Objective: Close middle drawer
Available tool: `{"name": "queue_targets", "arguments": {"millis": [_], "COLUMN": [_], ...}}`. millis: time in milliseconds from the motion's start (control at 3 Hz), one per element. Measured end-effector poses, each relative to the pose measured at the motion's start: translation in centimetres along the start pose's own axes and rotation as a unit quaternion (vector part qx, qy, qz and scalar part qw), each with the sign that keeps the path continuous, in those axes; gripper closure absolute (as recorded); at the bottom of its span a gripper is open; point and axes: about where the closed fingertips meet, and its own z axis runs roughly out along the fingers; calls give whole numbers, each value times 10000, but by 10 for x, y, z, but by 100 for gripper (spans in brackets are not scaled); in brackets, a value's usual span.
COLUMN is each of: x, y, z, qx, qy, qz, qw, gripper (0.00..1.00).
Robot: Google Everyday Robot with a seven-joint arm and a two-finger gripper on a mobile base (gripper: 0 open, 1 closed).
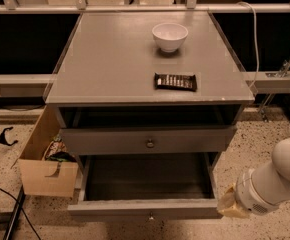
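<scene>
The middle drawer point(115, 209) is pulled far out at the bottom of the grey cabinet. It is wide and shallow with a dark inside, and its low front carries a small round knob point(151, 216). Above it is a taller grey drawer front point(105, 141) with a larger knob, nearly flush with the cabinet. My gripper point(229, 205), tan at the end of a white arm, is at the lower right. It is right beside the front right corner of the open drawer, and I cannot tell whether it touches.
The cabinet top point(110, 59) bears a white bowl point(170, 35) and a dark snack bar point(175, 81). A tan cardboard box point(47, 176) stands against the cabinet's left side. A black cable point(5, 199) lies on the speckled floor at the left.
</scene>
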Motion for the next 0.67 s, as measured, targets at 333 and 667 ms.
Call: {"name": "queue_targets", "arguments": {"millis": [333,667], "x": [0,8], "y": [0,-3], "z": [0,21], "qx": [0,-20], "qy": [0,8], "qz": [0,-23], "qw": [10000,10000], "gripper": [100,100]}}
